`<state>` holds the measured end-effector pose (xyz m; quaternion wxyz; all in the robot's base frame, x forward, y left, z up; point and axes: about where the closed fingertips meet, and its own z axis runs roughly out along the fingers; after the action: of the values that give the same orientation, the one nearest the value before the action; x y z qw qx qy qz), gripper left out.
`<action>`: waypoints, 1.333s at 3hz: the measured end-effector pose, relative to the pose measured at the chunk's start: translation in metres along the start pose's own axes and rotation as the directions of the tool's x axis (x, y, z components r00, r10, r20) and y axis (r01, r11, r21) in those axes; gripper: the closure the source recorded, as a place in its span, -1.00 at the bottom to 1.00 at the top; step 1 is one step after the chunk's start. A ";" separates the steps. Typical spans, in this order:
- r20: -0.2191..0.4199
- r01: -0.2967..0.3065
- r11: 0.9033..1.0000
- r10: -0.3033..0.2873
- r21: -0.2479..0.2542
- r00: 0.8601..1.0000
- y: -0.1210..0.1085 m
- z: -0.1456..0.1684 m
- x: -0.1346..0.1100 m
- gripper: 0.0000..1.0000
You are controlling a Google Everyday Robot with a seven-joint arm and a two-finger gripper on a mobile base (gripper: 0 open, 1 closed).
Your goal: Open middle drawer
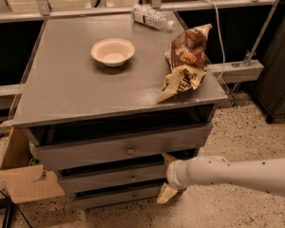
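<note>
Presently the wide flat grey middle drawer (104,178) sat pushed in, second of three fronts under the grey desk (76,89), long axis running left-right. The cream two-finger gripper (165,175) hovered at that front's right end, fingers (164,194) spread one above the other. The small round metal knob (133,178) lay to its left, apart.
</note>
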<state>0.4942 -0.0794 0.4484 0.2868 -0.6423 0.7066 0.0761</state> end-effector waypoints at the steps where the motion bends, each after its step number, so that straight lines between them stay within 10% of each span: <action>1: -0.003 0.021 1.000 -0.021 -0.003 1.000 -0.007 0.007 -0.005 -1.00; 4: -0.093 -0.019 0.996 0.011 -0.087 0.996 -0.006 0.037 0.017 -1.00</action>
<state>0.5110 -0.0776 0.4109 0.2249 -0.6518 0.7199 0.0796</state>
